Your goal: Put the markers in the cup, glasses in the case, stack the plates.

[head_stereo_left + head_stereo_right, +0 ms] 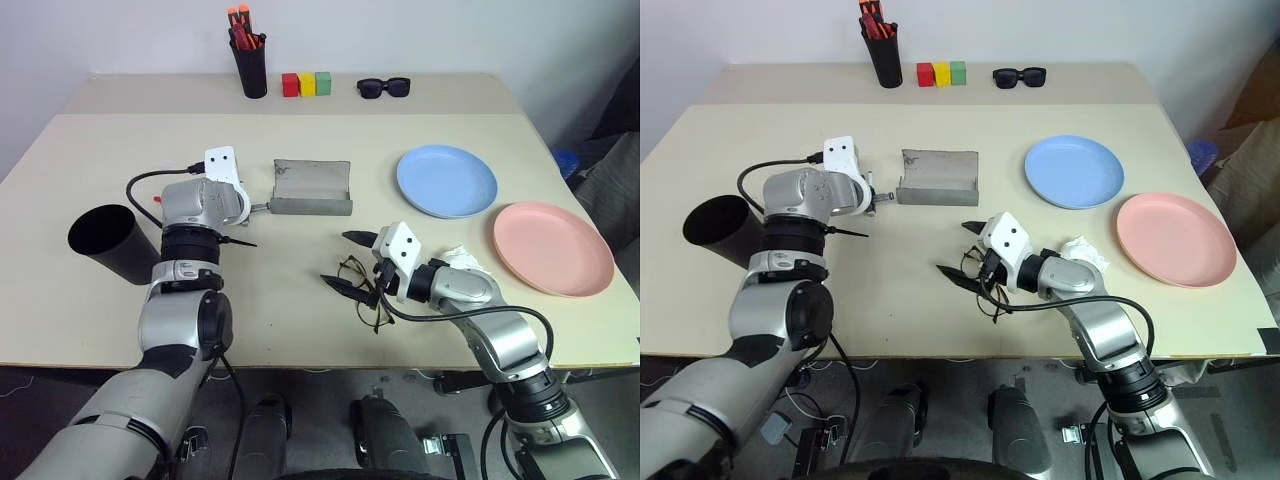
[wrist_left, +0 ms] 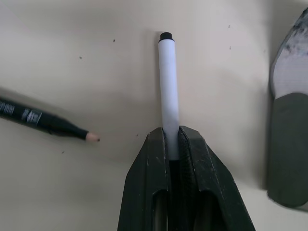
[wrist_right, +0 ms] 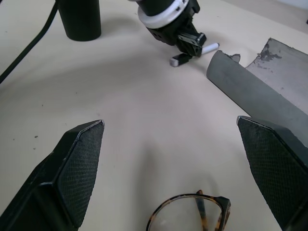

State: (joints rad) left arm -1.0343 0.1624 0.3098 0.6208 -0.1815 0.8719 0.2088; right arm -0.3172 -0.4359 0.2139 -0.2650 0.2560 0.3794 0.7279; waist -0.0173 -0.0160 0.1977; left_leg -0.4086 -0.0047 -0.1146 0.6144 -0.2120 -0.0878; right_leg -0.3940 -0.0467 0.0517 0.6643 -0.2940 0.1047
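Beige desk (image 1: 300, 300) holds your things: blue plate (image 1: 446, 181) and pink plate (image 1: 552, 247) sit side by side, apart, the grey case (image 1: 312, 188) lies open, the black cup (image 1: 108, 242) stands upright. Your left tool (image 2: 173, 144) is pinching the white marker (image 2: 168, 91) beside the case. Your right tool (image 3: 178, 168) is spread wide over the glasses (image 3: 192, 214).
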